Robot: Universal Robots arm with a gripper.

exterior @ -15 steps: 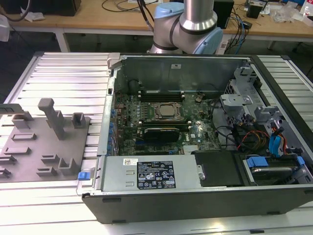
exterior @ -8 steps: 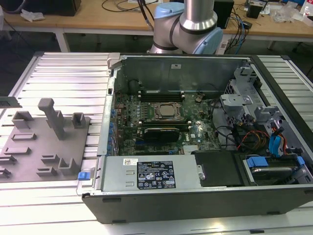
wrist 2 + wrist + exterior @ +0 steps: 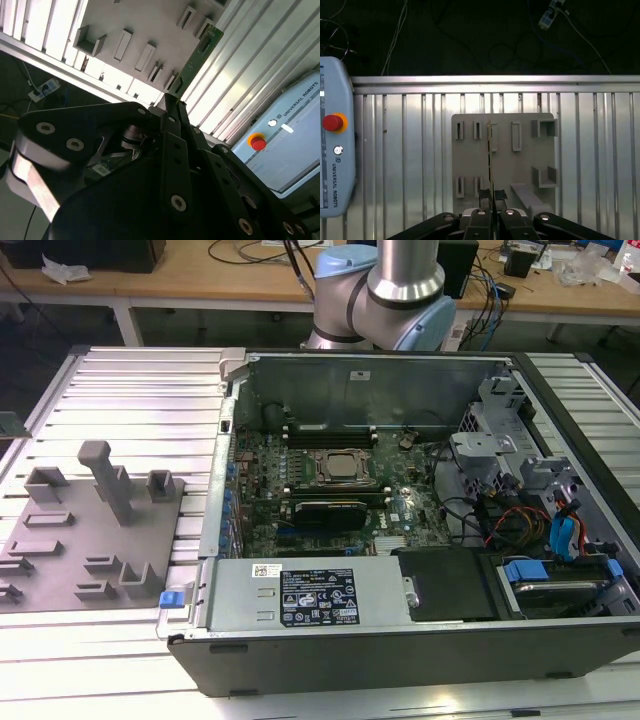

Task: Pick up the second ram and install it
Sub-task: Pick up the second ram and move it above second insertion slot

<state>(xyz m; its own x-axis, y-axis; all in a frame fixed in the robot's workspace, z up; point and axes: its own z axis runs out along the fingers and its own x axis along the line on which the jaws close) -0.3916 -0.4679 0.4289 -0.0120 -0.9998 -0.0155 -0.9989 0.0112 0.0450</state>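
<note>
In the second wrist view, the black gripper [image 3: 170, 100] lies nearest the lens. Its fingers are clamped on one end of the second ram [image 3: 197, 54], which projects away toward the grey fixture plate [image 3: 150, 20] on the ribbed metal table [image 3: 240, 80]. In the first wrist view, the stick appears edge-on against the plate's slots, with a teach pendant [image 3: 335, 150] lying well apart. In the exterior view, the open computer case [image 3: 400, 640] stands to the exterior view's right of the plate, its motherboard [image 3: 330, 490] exposed.

Open-topped computer case [image 3: 400, 665]; tall fixture post [image 3: 105, 478]
</note>
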